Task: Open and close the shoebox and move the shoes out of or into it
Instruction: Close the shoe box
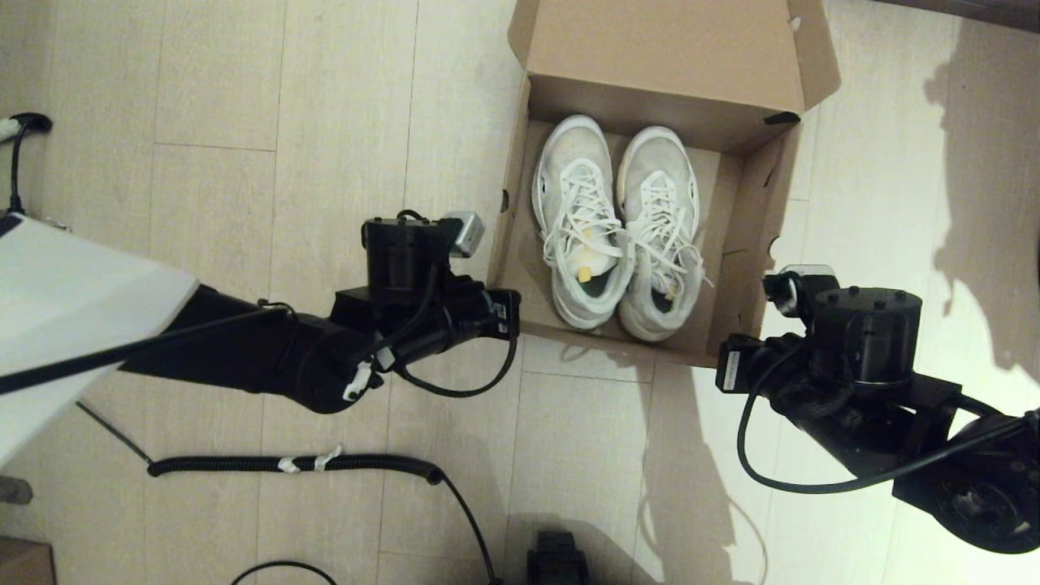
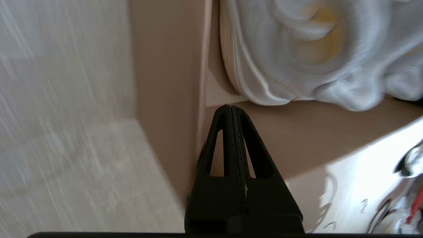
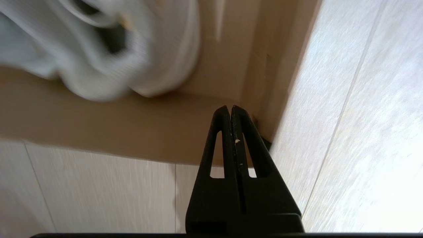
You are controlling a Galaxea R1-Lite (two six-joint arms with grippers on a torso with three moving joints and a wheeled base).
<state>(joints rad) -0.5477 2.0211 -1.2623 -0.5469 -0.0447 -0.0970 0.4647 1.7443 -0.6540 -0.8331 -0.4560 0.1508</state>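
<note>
The brown cardboard shoebox (image 1: 751, 211) stands open on the floor, its flap lid (image 1: 658, 49) raised at the far side. Inside, the two white sneakers lie side by side, toes away from me: one shoe (image 1: 578, 219) on the left, the other (image 1: 662, 227) on the right. My left arm (image 1: 406, 268) hovers by the box's near-left corner; its gripper (image 2: 231, 107) is shut and empty above the wall (image 2: 165, 82), close to a shoe heel (image 2: 297, 49). My right arm (image 1: 861, 333) is at the near-right corner, its gripper (image 3: 230, 107) shut and empty over the front wall (image 3: 115, 125).
Pale wooden floor surrounds the box. A black coiled cable (image 1: 292, 464) lies on the floor in front of the left arm. A white panel (image 1: 65, 309) fills the left edge. A small brown box corner (image 1: 24, 561) shows at the bottom left.
</note>
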